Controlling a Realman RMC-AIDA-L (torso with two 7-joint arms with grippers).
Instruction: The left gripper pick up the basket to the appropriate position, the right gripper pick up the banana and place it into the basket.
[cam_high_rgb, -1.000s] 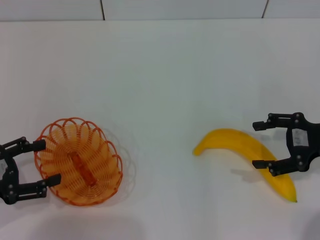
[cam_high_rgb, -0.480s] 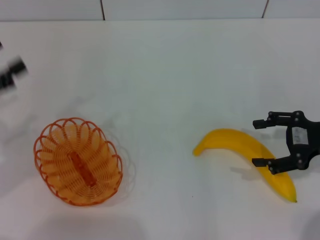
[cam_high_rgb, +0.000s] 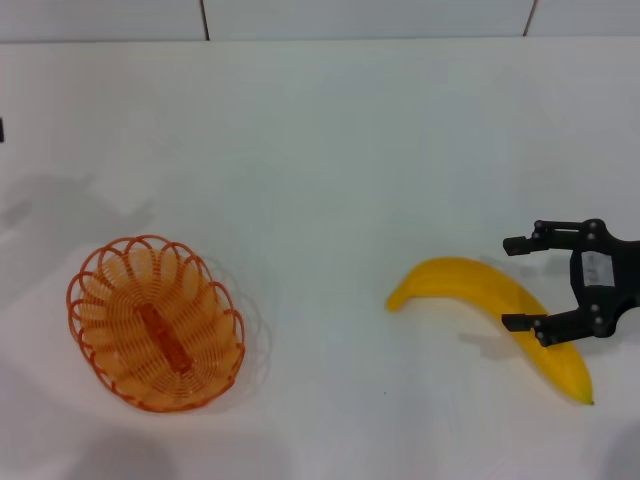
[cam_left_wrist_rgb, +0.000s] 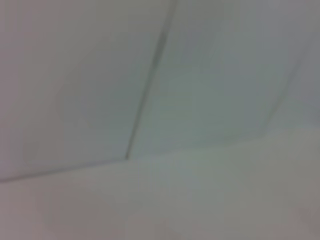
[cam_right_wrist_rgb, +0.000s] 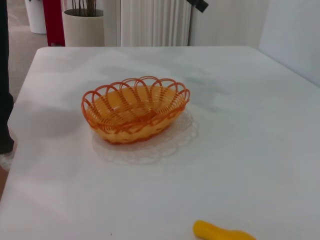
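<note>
— Where is the right gripper (cam_high_rgb: 528, 283)?
— Low over the table (cam_high_rgb: 330, 150), reaching in from the right side, fingers spread wide, one above the banana's (cam_high_rgb: 495, 312) middle and the other beyond its far edge, not clamped on it.
— And the basket (cam_high_rgb: 155, 322)?
— Flat on the table at the left, well apart from the banana.
— The left gripper?
— Out of sight; its wrist camera shows only pale surfaces.

Table: I see a plain white tabletop (cam_high_rgb: 330, 170) filling my head view, with soft grey shadows at its left edge.
Wall: pale panels (cam_high_rgb: 360, 18) with dark seams behind the far table edge.
Beyond the table: from the right wrist I see a white ribbed radiator (cam_right_wrist_rgb: 150, 22), a pale planter (cam_right_wrist_rgb: 82, 27), and a red object (cam_right_wrist_rgb: 52, 20) beside it.
</note>
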